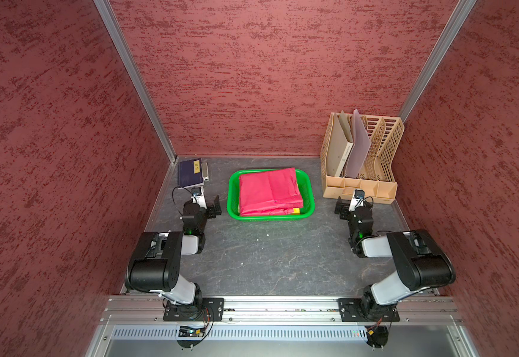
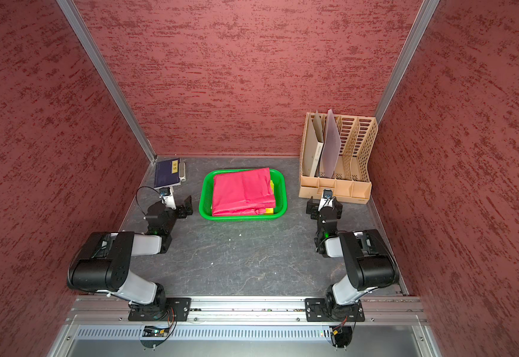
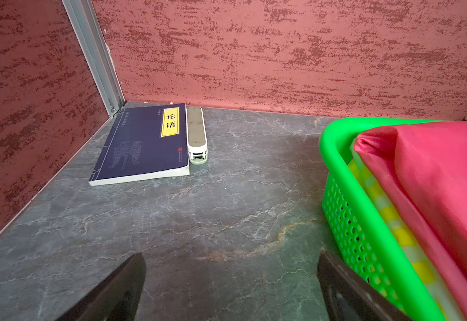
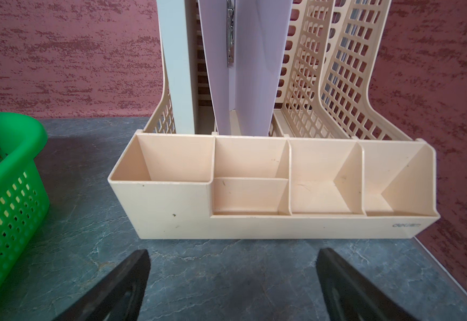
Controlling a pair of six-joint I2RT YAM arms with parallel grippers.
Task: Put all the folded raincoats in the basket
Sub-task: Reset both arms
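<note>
The folded raincoat [image 1: 269, 191] [image 2: 242, 191] is pink-red and lies inside the bright green basket [image 1: 270, 217] [image 2: 242, 217] at the back middle of the table. It rests on a yellow checked sheet [image 3: 388, 211]. My left gripper [image 1: 216, 206] [image 3: 231, 255] stands open just left of the basket, one finger close to its mesh wall [image 3: 346, 222], nothing between the fingers. My right gripper [image 1: 341, 208] [image 4: 232, 254] is open and empty to the right of the basket [image 4: 10, 194]. The raincoat [image 3: 435, 172] rises above the rim.
A dark blue book [image 1: 190, 172] [image 3: 140, 144] and a pale stapler [image 1: 205, 172] [image 3: 196, 133] lie in the back left corner. A beige file organizer [image 1: 360, 182] [image 4: 254, 194] with folders stands at the back right, just ahead of my right gripper. Red walls enclose three sides.
</note>
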